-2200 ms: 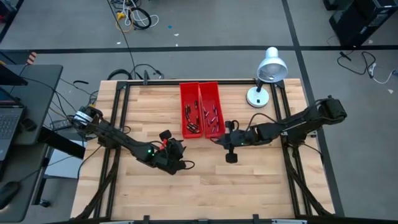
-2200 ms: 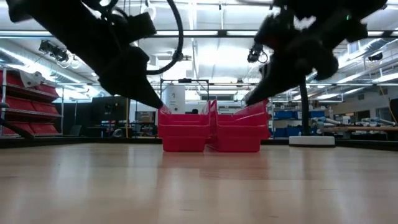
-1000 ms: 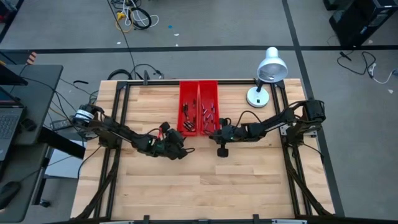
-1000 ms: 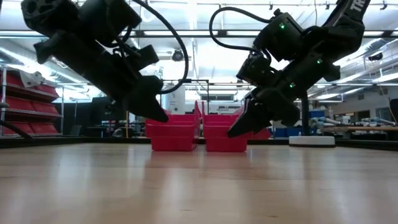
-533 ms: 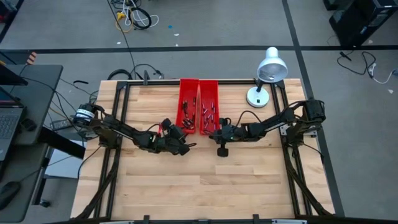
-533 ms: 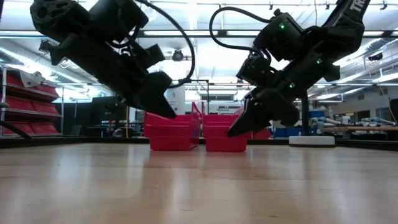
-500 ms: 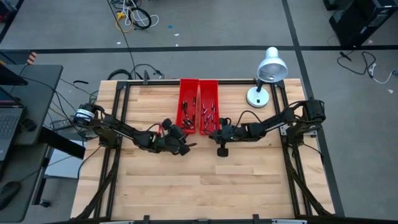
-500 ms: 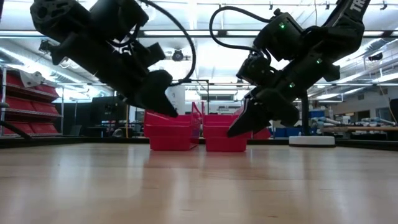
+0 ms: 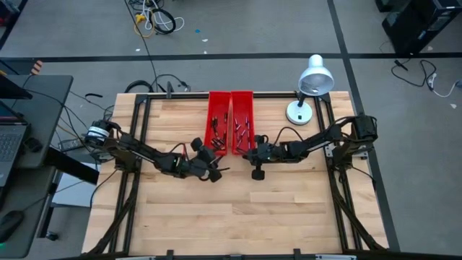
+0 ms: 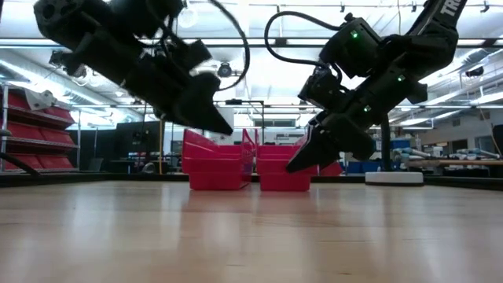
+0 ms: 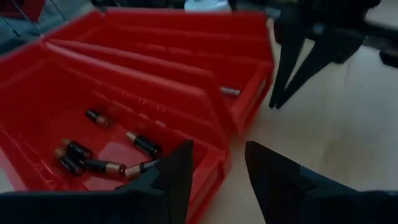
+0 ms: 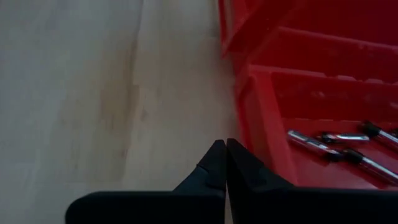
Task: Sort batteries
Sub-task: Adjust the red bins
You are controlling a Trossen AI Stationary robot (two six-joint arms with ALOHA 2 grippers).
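Two red bins stand side by side at the table's far middle, the left bin [image 9: 214,108] and the right bin [image 9: 250,105]. Dark, copper-ended batteries [image 11: 142,145] lie in the left bin, and silvery batteries [image 12: 310,144] lie in the right one. My left gripper [image 11: 217,155] is open with nothing between its fingers. It hangs over the left bin's near right corner [image 10: 226,127]. My right gripper [image 12: 222,144] is shut and empty. It hangs above the table just off the right bin's near left corner [image 9: 247,154].
A white desk lamp [image 9: 310,79] stands at the table's far right corner. Bare wood [image 9: 231,217] stretches from the bins to the near edge. A black frame rail [image 9: 137,144] runs along each side of the table.
My left gripper has tipped closer to level and crept toward the table's right, from in front of the left bin to above its near rim. Its fingers keep the same gap.
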